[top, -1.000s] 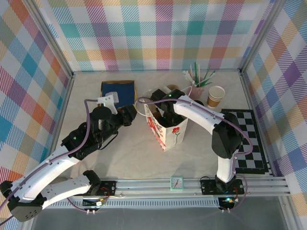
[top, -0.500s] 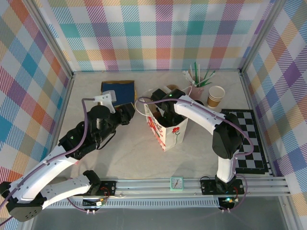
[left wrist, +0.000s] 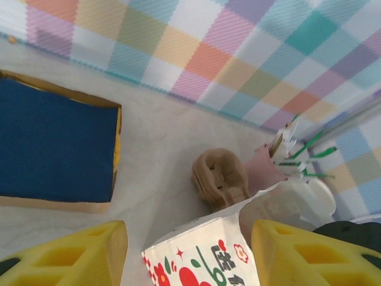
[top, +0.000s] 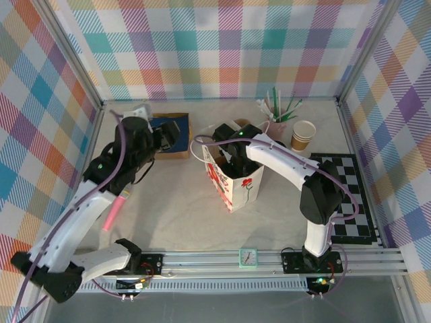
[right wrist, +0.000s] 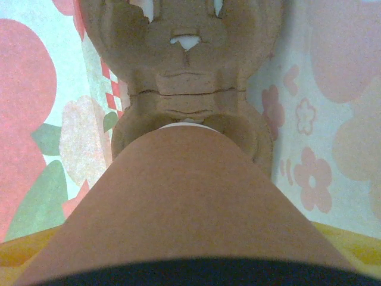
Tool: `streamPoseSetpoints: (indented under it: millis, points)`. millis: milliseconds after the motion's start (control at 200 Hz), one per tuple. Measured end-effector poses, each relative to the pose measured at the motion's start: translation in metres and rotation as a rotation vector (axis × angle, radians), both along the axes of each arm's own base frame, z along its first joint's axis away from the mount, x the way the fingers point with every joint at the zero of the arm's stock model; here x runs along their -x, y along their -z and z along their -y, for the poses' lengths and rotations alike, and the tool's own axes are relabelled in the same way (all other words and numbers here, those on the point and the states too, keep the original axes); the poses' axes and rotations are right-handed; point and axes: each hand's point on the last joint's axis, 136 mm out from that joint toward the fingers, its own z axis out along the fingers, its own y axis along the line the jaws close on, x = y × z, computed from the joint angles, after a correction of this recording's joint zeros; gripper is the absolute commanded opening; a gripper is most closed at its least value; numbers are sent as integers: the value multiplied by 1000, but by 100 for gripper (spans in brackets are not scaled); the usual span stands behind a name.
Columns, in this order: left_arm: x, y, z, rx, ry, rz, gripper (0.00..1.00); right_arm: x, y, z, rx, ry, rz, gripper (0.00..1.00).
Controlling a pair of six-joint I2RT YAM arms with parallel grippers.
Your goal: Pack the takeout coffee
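Right wrist view: right gripper (right wrist: 187, 253) clamps takeout coffee (right wrist: 187, 196), its base at cup tray (right wrist: 184, 59).

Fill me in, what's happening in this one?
The right pincer is down inside the white flowered paper bag, gripping the takeout coffee by its sides, lid toward the wrist. The cup's base sits right over a well of the moulded cardboard cup tray at the bag's bottom; whether it is fully seated I cannot tell. The left pincer hovers open and empty left of the bag, by a flat blue box.
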Motion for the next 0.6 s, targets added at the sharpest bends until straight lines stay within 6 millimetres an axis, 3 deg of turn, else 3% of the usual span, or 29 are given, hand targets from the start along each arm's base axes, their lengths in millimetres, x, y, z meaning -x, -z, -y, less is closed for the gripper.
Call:
streamPoseSetpoints:
  millis: [230,600]
  points:
    - [-25,37,41,-87,164,-130,61,0,0,-1,-6,0,1,40]
    - [-39,57,66,-132,280,-199,59,0,0,-1,-5,1,1,40]
